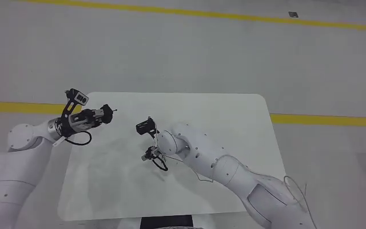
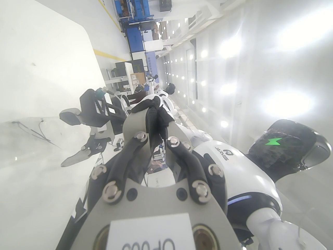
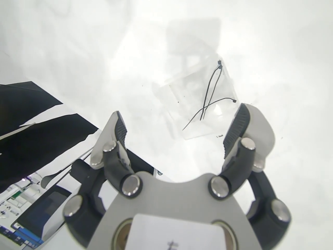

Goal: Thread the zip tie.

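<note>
Three black zip ties (image 3: pixel 205 106) lie crossed in a clear tray (image 3: pixel 179 97) near the middle of the surface (image 1: pixel 229 143). The right gripper (image 3: pixel 180 114) hangs above them, fingers spread; the left gripper (image 1: pixel 107 113), by the left edge, has its fingers closed. A pinch may catch more than one tie, since they overlap
</note>
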Tool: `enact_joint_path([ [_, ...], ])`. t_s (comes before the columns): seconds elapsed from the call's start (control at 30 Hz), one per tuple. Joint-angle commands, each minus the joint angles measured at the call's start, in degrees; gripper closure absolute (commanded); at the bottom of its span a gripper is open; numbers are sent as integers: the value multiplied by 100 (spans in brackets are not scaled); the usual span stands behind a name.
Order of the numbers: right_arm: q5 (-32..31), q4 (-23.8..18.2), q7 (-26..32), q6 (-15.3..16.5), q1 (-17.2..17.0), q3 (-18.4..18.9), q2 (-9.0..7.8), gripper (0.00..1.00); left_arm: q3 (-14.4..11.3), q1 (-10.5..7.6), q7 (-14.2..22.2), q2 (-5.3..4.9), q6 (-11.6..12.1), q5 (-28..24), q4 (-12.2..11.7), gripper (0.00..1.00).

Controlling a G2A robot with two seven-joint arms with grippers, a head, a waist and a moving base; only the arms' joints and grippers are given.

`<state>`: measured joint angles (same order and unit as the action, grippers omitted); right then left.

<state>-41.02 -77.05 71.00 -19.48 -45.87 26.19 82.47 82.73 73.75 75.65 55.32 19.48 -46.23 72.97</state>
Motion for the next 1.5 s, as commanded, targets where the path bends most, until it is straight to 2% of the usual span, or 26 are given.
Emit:
enact_joint_path([
  [0.0,-58,7,21,0,-28,26,29,53,0,0,0,0,0,0,0,100],
  [0.13,-172,-13,50,0,-93,72,61,73,0,0,0,0,0,0,0,100],
  [0.2,-237,-25,64,0,-120,92,69,93,0,0,0,0,0,0,0,100],
  [0.27,-344,-31,91,0,-156,119,74,100,0,0,0,0,0,0,0,100],
  [0.63,-914,13,328,0,-478,420,124,100,0,0,0,0,0,0,0,100],
  [0.8,-1279,21,459,0,-621,544,225,100,0,0,0,0,0,0,0,100],
  [1.07,-1646,60,360,0,-762,518,422,91,0,0,0,0,0,0,0,100],
  [1.47,-2015,523,182,0,-795,482,729,87,0,0,0,0,0,0,0,100],
])
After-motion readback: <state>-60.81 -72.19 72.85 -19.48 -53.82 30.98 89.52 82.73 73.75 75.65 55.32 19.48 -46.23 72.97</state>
